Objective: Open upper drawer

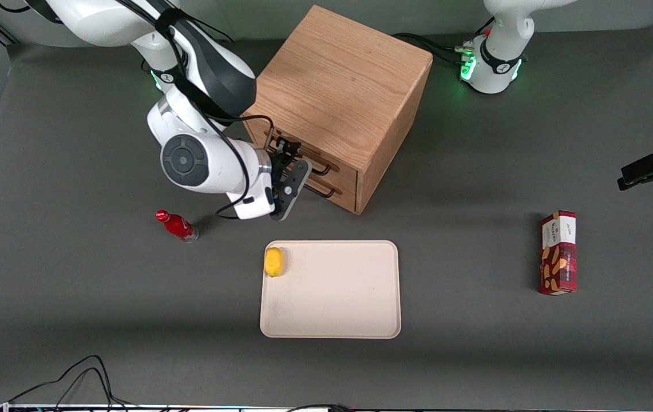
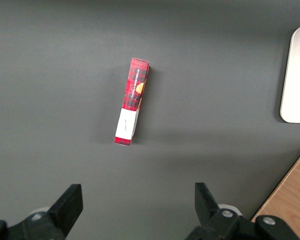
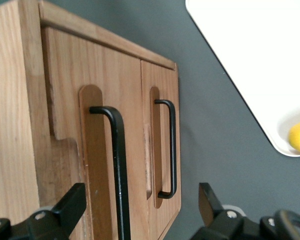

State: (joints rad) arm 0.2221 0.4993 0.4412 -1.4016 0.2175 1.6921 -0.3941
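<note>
Grey table (image 1: 74,315); cabinet (image 1: 343,86) farthest from camera, upper drawer (image 3: 97,130) shut. Gripper (image 3: 140,210), fingers apart, is above and in front of its handle (image 3: 117,170) (unclamped). Risk: closing on the lower handle (image 3: 169,150) just beside.

The cabinet (image 1: 340,97) stands on the tabletop (image 1: 74,297), turned at an angle. Its upper drawer (image 3: 90,150) sits above the bottom drawer (image 3: 162,145), each with a handle across its front. The hand (image 1: 287,171) hangs just in front of the drawer fronts, fingers spread, with the upper handle (image 3: 117,170) below them. The tray (image 1: 332,320) lies nearer the front camera than the cabinet, and the lemon (image 1: 274,262) rests in it, in the corner closest to the hand. The bottle (image 1: 177,225) stands beside the tray toward the working arm's end. The box (image 1: 558,252) lies well apart, toward the parked arm's end.
</note>
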